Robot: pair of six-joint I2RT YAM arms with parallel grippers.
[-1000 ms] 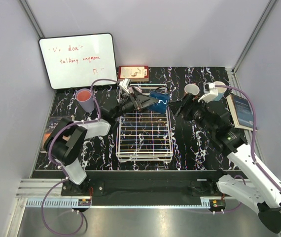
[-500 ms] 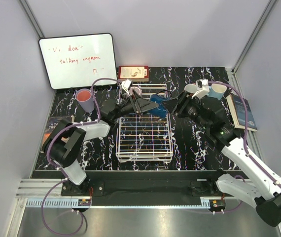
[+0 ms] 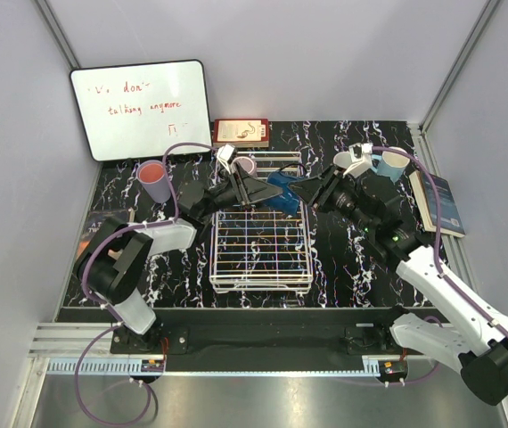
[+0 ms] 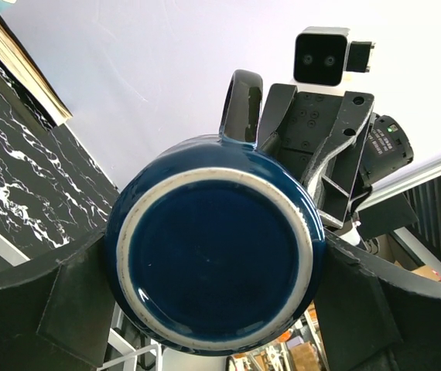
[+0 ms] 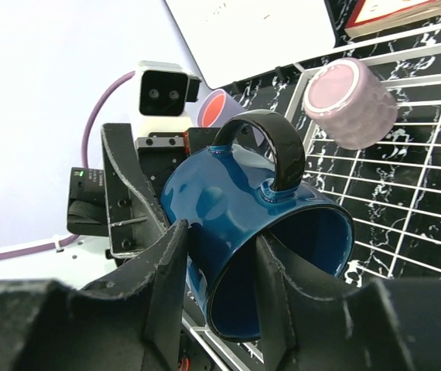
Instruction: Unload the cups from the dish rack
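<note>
A dark blue mug [image 3: 282, 190] hangs on its side over the far end of the white wire dish rack [image 3: 260, 260]. My left gripper [image 3: 270, 189] is shut on its body, one finger on each side, with the base [image 4: 214, 255] facing the left wrist view. My right gripper [image 5: 220, 239] is closing on the mug's wall [image 5: 228, 193] at the rim, one finger inside and one outside. A mauve cup [image 3: 246, 166] lies in the rack's far left corner. On the table stand a salmon pink cup [image 3: 155, 179], a pale cup [image 3: 344, 160] and a light blue cup [image 3: 394, 164].
A whiteboard [image 3: 140, 107] leans at the back left, with a red book [image 3: 241, 132] behind the rack. Another book [image 3: 438, 201] lies at the right edge. The two arms meet nose to nose above the rack's far end.
My right gripper moved slightly left to the dark blue mug and its jaws narrowed around the rim. The left arm kept holding the mug, shifting it slightly.
</note>
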